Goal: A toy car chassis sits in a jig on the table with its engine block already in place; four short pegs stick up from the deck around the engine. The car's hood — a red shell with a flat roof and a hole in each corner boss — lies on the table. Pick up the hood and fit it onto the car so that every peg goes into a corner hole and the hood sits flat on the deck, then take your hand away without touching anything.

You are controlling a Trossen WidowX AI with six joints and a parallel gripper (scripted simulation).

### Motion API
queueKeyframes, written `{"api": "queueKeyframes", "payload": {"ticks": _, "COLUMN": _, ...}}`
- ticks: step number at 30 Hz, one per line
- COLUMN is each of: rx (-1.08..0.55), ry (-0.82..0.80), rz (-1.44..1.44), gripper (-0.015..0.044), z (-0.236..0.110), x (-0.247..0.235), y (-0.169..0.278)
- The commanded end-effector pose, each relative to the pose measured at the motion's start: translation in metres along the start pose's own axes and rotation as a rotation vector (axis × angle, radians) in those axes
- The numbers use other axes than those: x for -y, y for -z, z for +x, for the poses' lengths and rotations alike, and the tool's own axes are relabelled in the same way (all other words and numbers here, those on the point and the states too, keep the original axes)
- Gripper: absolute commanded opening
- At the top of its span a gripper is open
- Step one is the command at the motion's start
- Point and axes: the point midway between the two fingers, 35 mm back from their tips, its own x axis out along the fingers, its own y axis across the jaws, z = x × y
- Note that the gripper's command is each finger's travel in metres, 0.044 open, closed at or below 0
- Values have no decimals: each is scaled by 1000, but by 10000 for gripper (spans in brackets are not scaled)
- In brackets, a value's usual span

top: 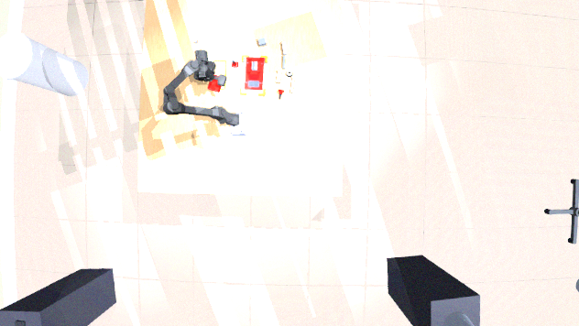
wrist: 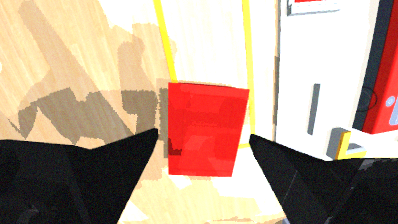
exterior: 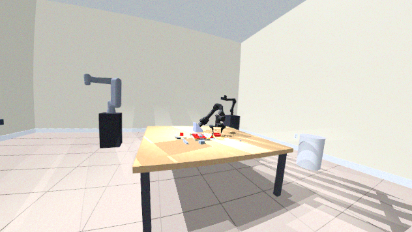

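The jaws are spread to nearly their full width, and nothing is held between them. In the wrist view the gripper (wrist: 202, 142) is seen from behind its two black fingers, one at each lower corner of the frame, with a broad gap between the tips.

The hood (wrist: 206, 129), a red shell with a flat top, is framed in that gap. It lies on the table (wrist: 65, 60), and neither fingertip is seen to touch it; whether the tips stand above its top face or beside its walls cannot be told. Thin yellow outline marks (wrist: 164, 35) on the table surface run up from behind the hood.

To the right of the hood in the wrist view, part of the red car chassis (wrist: 385, 95) is visible at the frame edge, with a small grey and yellow jig corner (wrist: 340, 142) near it.

In the top view the gripper (top: 215, 81) is placed over the hood (top: 213, 86), and the chassis (top: 253, 73) sits apart from it, inside yellow jig corners. A small red piece (top: 234, 64) lies between them, and another (top: 280, 92) lies beyond the chassis.

In the exterior view the arm (exterior: 212, 117) reaches down toward the parts grouped on the table (exterior: 169, 153).
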Motion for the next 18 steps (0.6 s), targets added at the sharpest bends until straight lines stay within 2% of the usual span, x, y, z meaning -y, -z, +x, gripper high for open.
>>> {"api": "queueKeyframes", "payload": {"ticks": 1, "rx": -5, "ry": -1, "rz": 5, "gripper": 440, "z": 3, "x": 0, "y": 1}}
{"api": "queueKeyframes", "payload": {"ticks": 18, "rx": -5, "ry": -1, "rz": 5, "gripper": 440, "z": 12, "x": 0, "y": 1}}
